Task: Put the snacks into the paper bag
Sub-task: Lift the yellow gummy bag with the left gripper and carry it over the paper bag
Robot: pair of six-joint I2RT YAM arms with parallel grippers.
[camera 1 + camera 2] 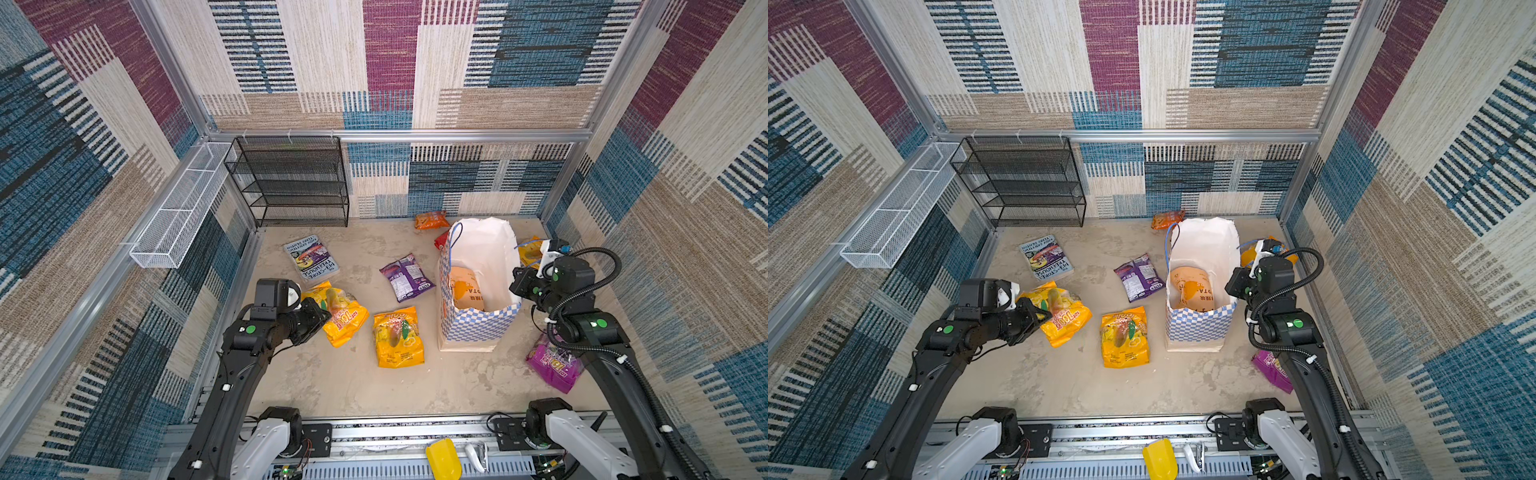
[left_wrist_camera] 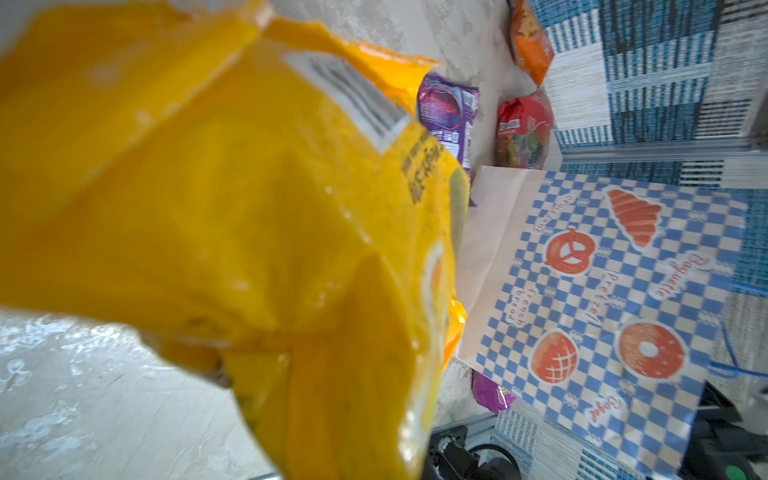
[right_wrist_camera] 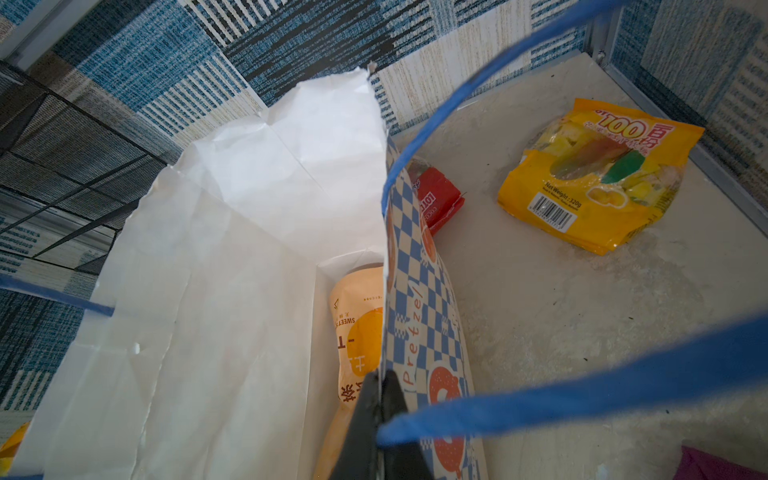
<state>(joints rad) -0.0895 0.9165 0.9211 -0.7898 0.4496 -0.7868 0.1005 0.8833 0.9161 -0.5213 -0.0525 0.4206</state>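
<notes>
Paper bag stands upright on the table, right of centre, mouth open upward and white lining showing. One snack is in it: a pale orange packet on end, down at the bottom. I see nothing else inside.

Right gripper has its fingers together, pinched on the bag's right wall at the rim, one inside and one outside, with a blue cord handle looping past. My read: it steadies the bag and holds the mouth open for a drop.

Left gripper is on the left edge of the left yellow packet, left of centre. In the left wrist view that packet fills the frame and hides the fingers, but they're clamped on it. The packet bunches up toward the lens, so a pickup looks to be the step in hand.

The other snacks are out on the table:
- The middle yellow packet lies flat, just left of the bag.
- The purple packet is farther back.
- The orange packet is against the far wall.
- The red packet is tucked just behind the bag.
- The far-right yellow packet sits in the far right corner.
- The magenta packet is near right, partly under the right arm.

The book, far left, isn't a snack. The black mesh rack and white wire basket on the far-left walls hold nothing I can see.
</notes>
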